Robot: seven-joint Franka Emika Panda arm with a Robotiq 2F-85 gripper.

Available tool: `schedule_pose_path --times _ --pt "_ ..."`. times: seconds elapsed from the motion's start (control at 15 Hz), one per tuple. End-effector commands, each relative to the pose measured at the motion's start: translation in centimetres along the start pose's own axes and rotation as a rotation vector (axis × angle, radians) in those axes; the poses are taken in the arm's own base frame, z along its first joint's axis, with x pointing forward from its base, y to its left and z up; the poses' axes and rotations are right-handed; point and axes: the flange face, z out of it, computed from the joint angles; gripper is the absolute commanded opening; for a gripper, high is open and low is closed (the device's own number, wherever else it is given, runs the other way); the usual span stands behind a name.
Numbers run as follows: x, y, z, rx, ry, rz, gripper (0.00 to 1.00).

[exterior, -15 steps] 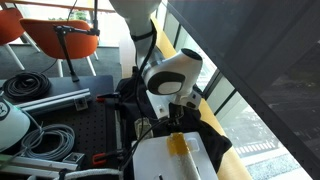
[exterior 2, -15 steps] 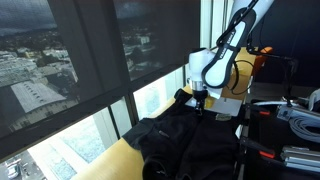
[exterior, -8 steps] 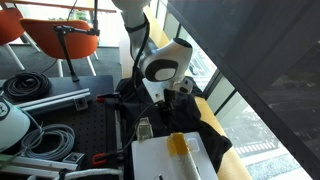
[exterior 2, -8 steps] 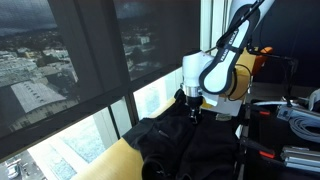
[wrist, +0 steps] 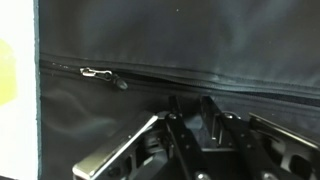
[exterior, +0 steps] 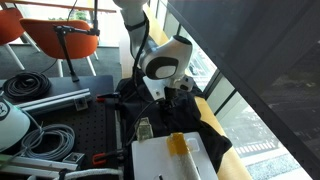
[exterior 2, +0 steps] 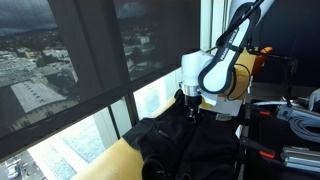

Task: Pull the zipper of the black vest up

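Between a second earlier and this moment the arm had swung its wrist up and back along the garment, and across the last half second it was still moving slightly. In both exterior views the gripper (exterior: 179,93) (exterior 2: 193,108) pointed down at the black vest (exterior: 204,126) (exterior 2: 185,146), low over its far end. The vest lay rumpled on the yellow bench (exterior 2: 106,162) beside the window, spread along it in soft folds. In the wrist view the vest (wrist: 200,35) filled almost the whole picture, with the zipper (wrist: 230,82) running across it as a thin, slightly sloping line. The metal zipper pull (wrist: 100,73) lay flat on that line near the fabric's edge, well apart from the gripper (wrist: 187,104) and untouched. The gripper's fingertips (wrist: 171,103) stood close together just below the zipper line, but they were partly open and not pinching cloth.
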Motion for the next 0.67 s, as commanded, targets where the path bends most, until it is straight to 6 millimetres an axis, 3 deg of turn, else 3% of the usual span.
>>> schedule_pose_path --times 0.0,0.4,0.6 --pt "-0.5 1.6 -2.2 -0.032 0.001 0.006 0.57" --pt "-1.5 4.2 -3.7 -0.042 0.011 0.044 0.98" --pt "-2.3 5.1 -3.2 -0.041 -0.001 0.063 1.0"
